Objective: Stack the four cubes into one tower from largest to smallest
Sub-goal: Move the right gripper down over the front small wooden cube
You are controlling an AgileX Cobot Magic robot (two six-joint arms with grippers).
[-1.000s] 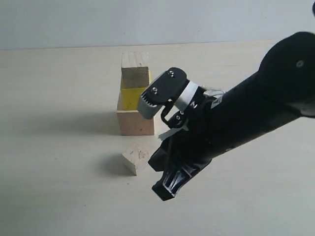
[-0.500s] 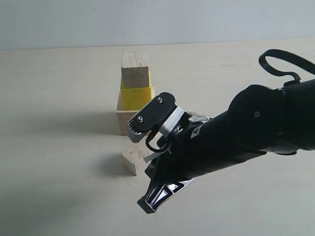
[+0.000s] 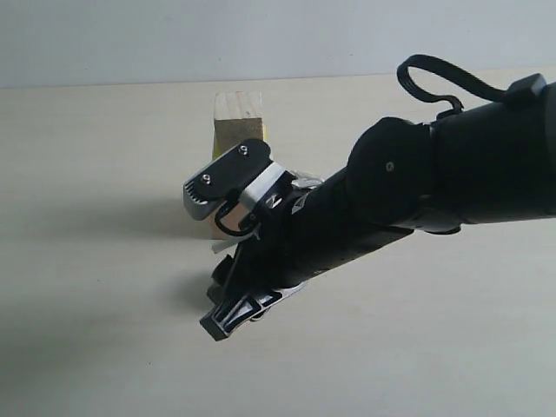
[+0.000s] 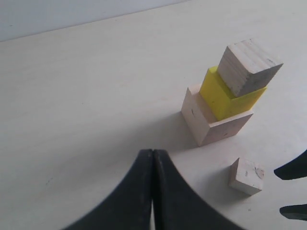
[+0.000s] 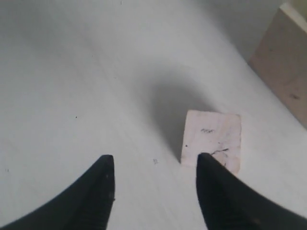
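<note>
A tower stands on the table: the large pale wooden cube [image 4: 213, 125] at the bottom, the yellow cube [image 4: 224, 98] on it, and a smaller wooden cube [image 4: 249, 67] [image 3: 238, 117] on top. The smallest cube [image 4: 247, 176] [image 5: 212, 140], with a dark mark, lies alone on the table in front of the tower. My right gripper [image 5: 154, 163] hangs open just above the table. One fingertip [image 5: 207, 165] overlaps the small cube's near edge, and nothing is between the jaws. My left gripper [image 4: 152, 153] is shut and empty, well away from the cubes. In the exterior view the right arm [image 3: 391, 200] hides the lower tower and the small cube.
The pale tabletop [image 3: 95, 261] spreads bare round the cubes. A light wall [image 3: 130, 35] runs along its far edge. A corner of the large cube [image 5: 285, 62] stands close beyond the small cube in the right wrist view.
My right arm has swung left and down across the tower's front, and now covers the small cube and the lower cubes in the exterior view. The tower has not moved.
</note>
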